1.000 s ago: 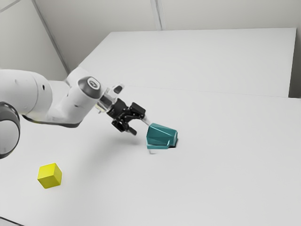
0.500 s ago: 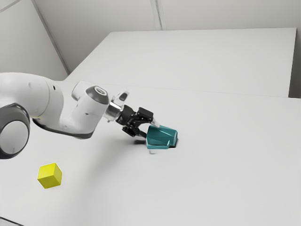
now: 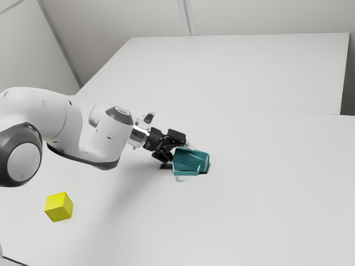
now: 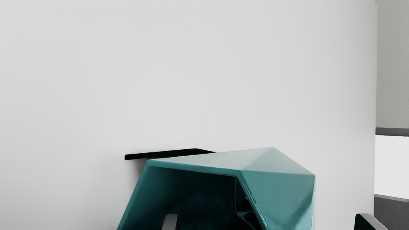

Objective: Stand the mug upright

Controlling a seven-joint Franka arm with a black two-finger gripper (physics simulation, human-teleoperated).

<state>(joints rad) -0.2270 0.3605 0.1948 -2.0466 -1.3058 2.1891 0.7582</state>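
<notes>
yellow cube [image 3: 59,207], pale tabletop [image 3: 266,210], grey walls [image 3: 266,16]

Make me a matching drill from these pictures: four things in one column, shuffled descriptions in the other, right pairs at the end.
1. Mug
2. Cube
3. Gripper
4. Arm

A. Black, its two fingers standing apart
B. Mostly white, coming in from the exterior view's left
C. Teal, lying on its side
D. Yellow, resting on the table

Right pairs: 1-C, 2-D, 3-A, 4-B
</notes>
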